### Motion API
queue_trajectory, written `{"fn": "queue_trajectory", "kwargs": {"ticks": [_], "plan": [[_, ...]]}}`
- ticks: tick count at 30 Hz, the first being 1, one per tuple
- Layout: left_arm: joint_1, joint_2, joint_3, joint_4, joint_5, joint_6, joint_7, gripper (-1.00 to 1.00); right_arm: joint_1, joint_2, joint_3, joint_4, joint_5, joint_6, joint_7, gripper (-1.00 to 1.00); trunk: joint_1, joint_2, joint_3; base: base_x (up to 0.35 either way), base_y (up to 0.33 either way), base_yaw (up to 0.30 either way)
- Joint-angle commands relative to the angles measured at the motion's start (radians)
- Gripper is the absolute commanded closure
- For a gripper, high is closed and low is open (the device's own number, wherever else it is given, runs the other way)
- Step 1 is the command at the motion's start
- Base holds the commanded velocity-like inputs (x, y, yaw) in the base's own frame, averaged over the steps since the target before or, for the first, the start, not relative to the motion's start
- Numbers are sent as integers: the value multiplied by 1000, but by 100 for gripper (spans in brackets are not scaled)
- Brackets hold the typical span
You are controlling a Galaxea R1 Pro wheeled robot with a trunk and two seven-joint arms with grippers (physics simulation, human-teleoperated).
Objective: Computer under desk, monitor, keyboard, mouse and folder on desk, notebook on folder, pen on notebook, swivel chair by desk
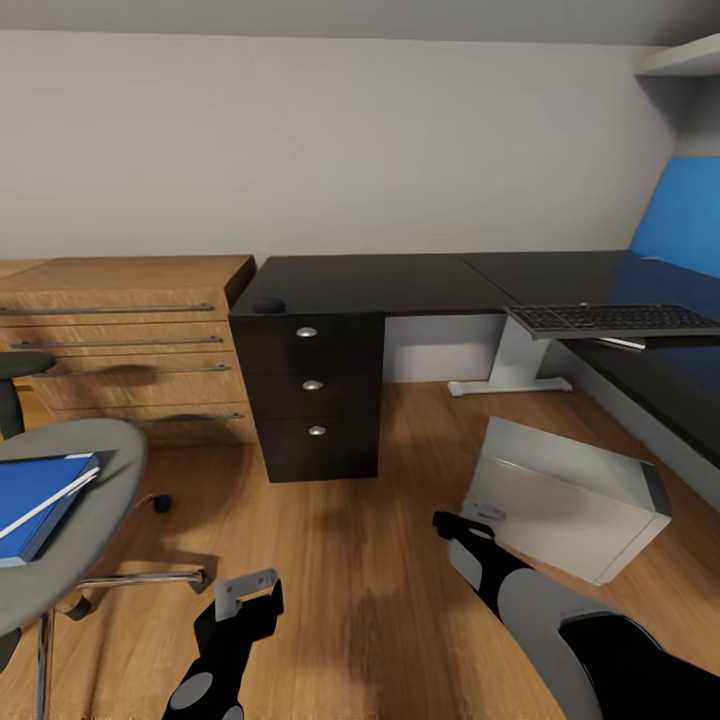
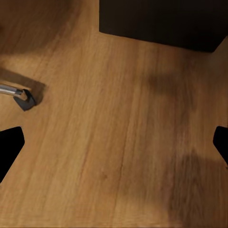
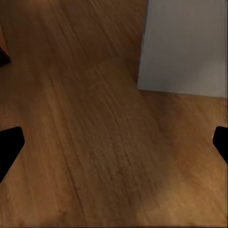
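Note:
The black desk [image 1: 400, 282] stands against the wall with its drawer unit [image 1: 312, 398] in front. On its right wing the keyboard [image 1: 615, 318] overhangs the edge. The mouse [image 1: 268, 304] sits at the desk's left front corner. On the floor, the grey computer [image 1: 565, 497] [image 3: 185, 47] lies tilted in front of the desk. The blue folder [image 1: 40, 497] rests on the swivel chair [image 1: 95, 470] at the left. Both grippers hover over bare floor: left gripper [image 1: 250, 600] [image 2: 114, 147] open, right gripper [image 1: 462, 526] [image 3: 114, 145] open beside the computer. Monitor and notebook are out of view; the pen lies on the folder.
A light wooden dresser [image 1: 130, 340] stands left of the desk. A blue wall panel [image 1: 685, 215] rises behind the right wing. One chair caster [image 2: 26, 99] and leg reach toward the left gripper. Wooden floor [image 1: 370, 560] lies between chair, drawers and computer.

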Motion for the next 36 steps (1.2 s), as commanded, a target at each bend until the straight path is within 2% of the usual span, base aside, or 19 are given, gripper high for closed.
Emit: {"fn": "queue_trajectory", "kwargs": {"ticks": [1, 7, 10, 11, 16, 36], "plan": [[0, 0, -1, -2, 10, 9, 7, -100, -1, -1, 9, 0, -11, -4, -11, -100, 0, -1, -5, 0, 0, 0], [0, 0, -2, -2, 12, 30, 7, -100, -1, -7, 9, -4, -11, -4, -40, -100, 3, -2, -28, 0, 0, 0], [0, 0, -2, -2, 12, 34, 7, -100, -1, -16, 8, -7, -12, -4, -47, -100, 4, -3, -39, 0, 0, 0], [0, 0, -3, -1, 13, 36, 7, -100, -1, -29, 7, -11, -12, -4, -50, -100, 5, -3, -43, 0, 0, 0], [0, 0, -3, -2, 13, 37, 7, -100, -1, -40, 5, -12, -14, -5, -50, -100, 7, -4, -63, 0, 0, 0], [0, 0, -3, -2, 13, 39, 8, -100, -1, -49, 4, -69, -21, -12, -48, -100, 7, -4, -62, 0, 0, -9]]}}
